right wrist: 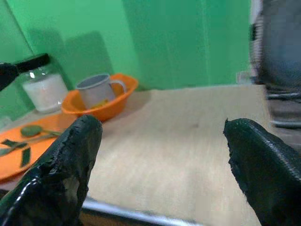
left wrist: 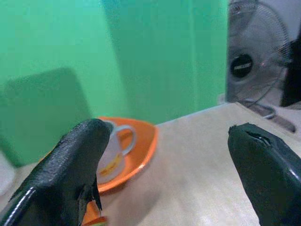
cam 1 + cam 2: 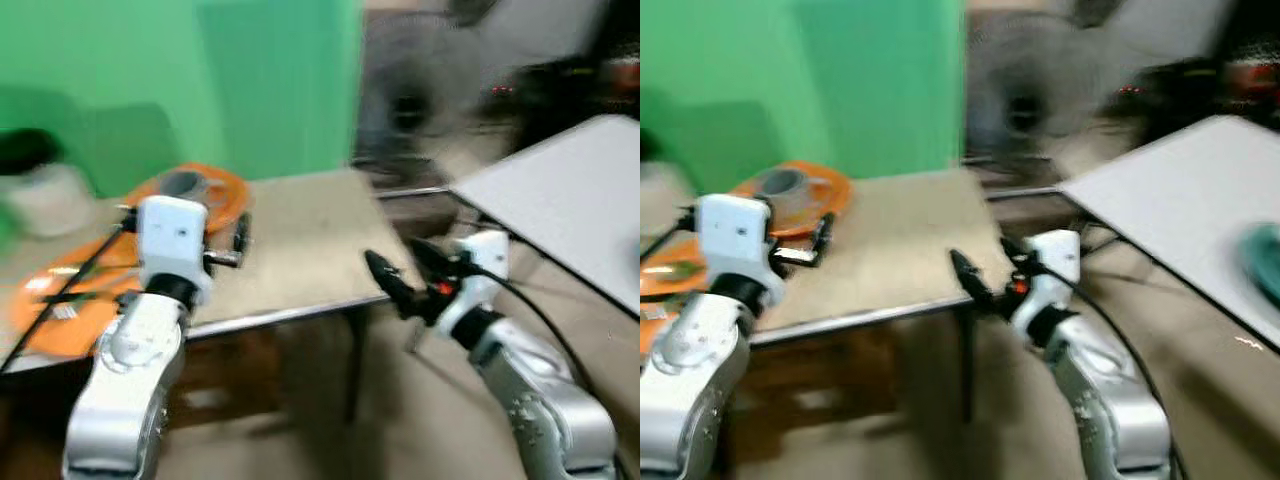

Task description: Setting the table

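The mug isn't laid out yet, I judge: it sits in the orange bowl (image 1: 106, 107) at the desk's (image 3: 300, 250) back, beside the orange tray (image 1: 23, 155). My left end effector (image 2: 174, 169) and right end effector (image 1: 160, 165) both gape, released, holding nothing.

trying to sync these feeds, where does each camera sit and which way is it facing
Left eye view: on the head, looking forward and down at the beige table; both silver arms show, left gripper over the table, right gripper off its corner.
Right eye view: same head, same scene, shifted slightly sideways.
Left wrist view: along the left gripper's spread fingers toward the mug in the orange bowl.
Right wrist view: along the right gripper's spread fingers, across the table.
Shared: both wrist views catch the mug, orange bowl and green wall.
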You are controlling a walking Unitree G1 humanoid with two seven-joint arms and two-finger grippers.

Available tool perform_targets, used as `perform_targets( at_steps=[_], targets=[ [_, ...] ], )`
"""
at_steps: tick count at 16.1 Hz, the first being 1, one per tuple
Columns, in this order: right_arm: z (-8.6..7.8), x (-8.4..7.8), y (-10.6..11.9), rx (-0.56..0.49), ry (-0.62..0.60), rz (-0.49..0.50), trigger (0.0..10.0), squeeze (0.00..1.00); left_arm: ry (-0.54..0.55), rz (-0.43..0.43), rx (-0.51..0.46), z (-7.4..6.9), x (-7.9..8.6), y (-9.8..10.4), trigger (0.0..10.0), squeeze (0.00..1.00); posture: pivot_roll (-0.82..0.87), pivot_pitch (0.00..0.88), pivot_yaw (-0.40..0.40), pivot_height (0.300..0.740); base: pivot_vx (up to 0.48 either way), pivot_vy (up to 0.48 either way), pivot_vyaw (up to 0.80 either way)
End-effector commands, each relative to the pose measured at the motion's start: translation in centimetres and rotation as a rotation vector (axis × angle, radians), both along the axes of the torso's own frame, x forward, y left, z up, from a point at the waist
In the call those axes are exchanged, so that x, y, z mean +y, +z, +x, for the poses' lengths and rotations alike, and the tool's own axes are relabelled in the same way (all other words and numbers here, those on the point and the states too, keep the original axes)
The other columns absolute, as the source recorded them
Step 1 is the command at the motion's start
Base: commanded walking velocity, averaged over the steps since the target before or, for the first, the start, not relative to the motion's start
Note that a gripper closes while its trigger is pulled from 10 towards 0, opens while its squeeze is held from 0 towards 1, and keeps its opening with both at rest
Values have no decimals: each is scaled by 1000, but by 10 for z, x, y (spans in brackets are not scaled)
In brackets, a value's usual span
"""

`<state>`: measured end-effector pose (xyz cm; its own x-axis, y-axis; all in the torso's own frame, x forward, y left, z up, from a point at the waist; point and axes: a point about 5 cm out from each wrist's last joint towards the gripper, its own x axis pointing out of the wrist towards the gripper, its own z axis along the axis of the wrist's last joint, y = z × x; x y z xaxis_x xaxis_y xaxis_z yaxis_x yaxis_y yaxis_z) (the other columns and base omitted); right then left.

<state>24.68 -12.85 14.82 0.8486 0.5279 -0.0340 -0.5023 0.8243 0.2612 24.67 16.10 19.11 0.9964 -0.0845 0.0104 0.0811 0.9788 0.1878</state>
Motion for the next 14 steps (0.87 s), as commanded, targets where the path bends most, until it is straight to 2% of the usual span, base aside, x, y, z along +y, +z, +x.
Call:
perform_targets(
  at_steps=[1, 6, 9, 14],
  targets=[
    [1, 6, 4, -18, 29, 19, 10000, 0, 17, 9, -3, 0, 5, 1, 10000, 0, 9, 0, 2, 740, 270, 0, 800],
    [4, 5, 6, -39, 36, 17, 10000, 0, 23, 20, -4, -2, 5, 1, 10000, 0, 22, 0, -10, 740, 269, 0, 800],
    [12, -2, 10, -49, -26, 56, 10000, 0, 16, 28, -4, -1, 7, 2, 10000, 0, 21, 0, -6, 740, 270, 0, 0],
    [16, -7, 12, -61, -42, 61, 10000, 0, 19, 27, -4, -1, 7, 1, 10000, 0, 21, 2, -14, 740, 270, 0, 0]
  ],
)
